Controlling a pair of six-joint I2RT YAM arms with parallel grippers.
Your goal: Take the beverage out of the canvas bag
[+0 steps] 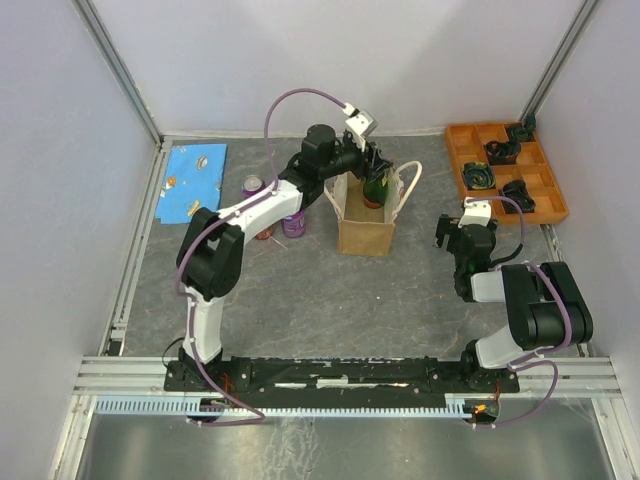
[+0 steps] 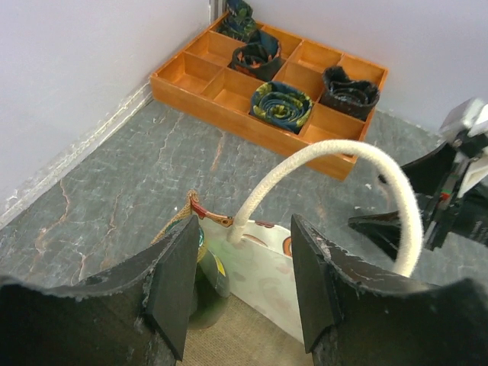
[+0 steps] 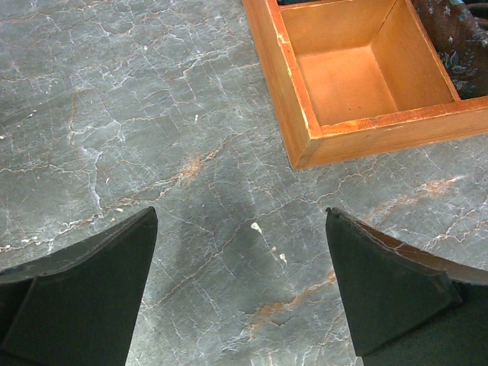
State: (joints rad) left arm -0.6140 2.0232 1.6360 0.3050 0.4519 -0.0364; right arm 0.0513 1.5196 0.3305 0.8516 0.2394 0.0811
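Observation:
The canvas bag (image 1: pixel 364 228) stands upright at the table's middle back, tan with white rope handles (image 1: pixel 410 185). A dark green beverage bottle (image 1: pixel 374 188) stands inside it, its top showing above the rim. My left gripper (image 1: pixel 375 163) hangs over the bag's mouth, open. In the left wrist view my left gripper (image 2: pixel 244 229) shows its jaws apart. The bottle (image 2: pixel 207 276) lies by the left finger, partly hidden, not clamped. The bag's pale lining (image 2: pixel 278 278) and a rope handle (image 2: pixel 347 152) lie ahead. My right gripper (image 1: pixel 462 238) is open and empty, low over bare table (image 3: pixel 240 221).
An orange compartment tray (image 1: pixel 470 148) with rolled dark items stands back right, near my right gripper; its corner shows in the right wrist view (image 3: pixel 301 122). Two purple cans (image 1: pixel 253 186) (image 1: pixel 293 224) stand left of the bag. A blue cloth (image 1: pixel 193 178) lies back left.

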